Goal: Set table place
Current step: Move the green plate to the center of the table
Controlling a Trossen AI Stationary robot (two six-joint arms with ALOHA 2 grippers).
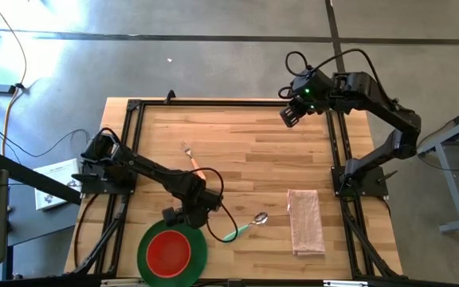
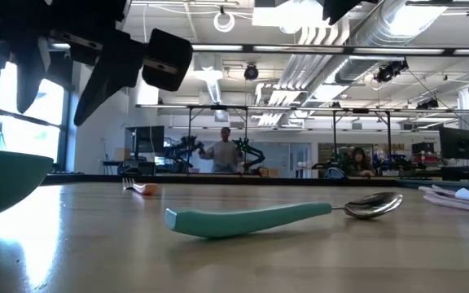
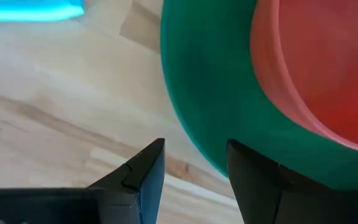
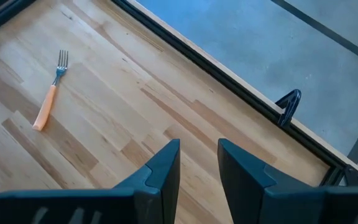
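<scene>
L tool (image 1: 183, 214) beside plate (image 1: 198, 253) (bowl inside)

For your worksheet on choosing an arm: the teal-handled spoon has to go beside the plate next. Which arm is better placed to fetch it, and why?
Probably the left. The left gripper hovers at the rim of the round green plate, with the teal-handled metal spoon lying close beside it. The right gripper waits near the far edge of the light wood table.
</scene>
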